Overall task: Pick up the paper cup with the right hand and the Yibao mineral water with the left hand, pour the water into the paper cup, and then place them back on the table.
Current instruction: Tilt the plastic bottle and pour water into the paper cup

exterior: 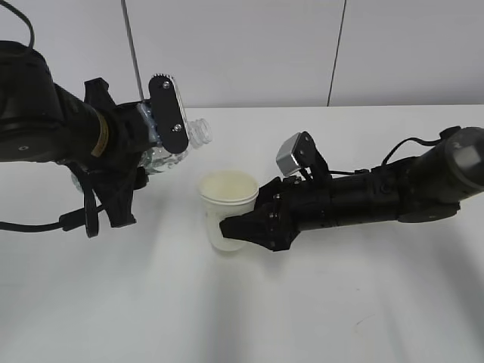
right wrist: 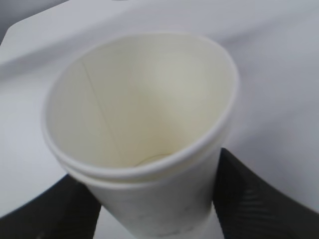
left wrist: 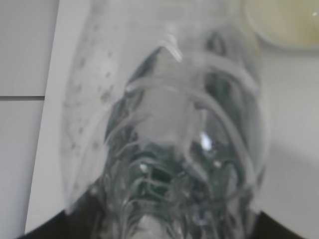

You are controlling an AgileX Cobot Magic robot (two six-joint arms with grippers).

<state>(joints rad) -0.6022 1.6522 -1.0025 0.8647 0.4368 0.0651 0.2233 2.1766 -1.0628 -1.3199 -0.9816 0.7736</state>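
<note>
left hand (exterior: 162, 144) clamped on yibao mineral water (exterior: 178, 140), tipped near horizontal, open neck aimed right, short of paper cup (exterior: 227, 212). right hand (exterior: 253, 223) pinching cup wall, cup upright, lifted or grounded on table (exterior: 363, 302) unclear. risk: stream lands left of rim since mouth not over cup. also squeezed rim already oval in right wrist view, harder grip could buckle it. no water visible in cup.
</note>
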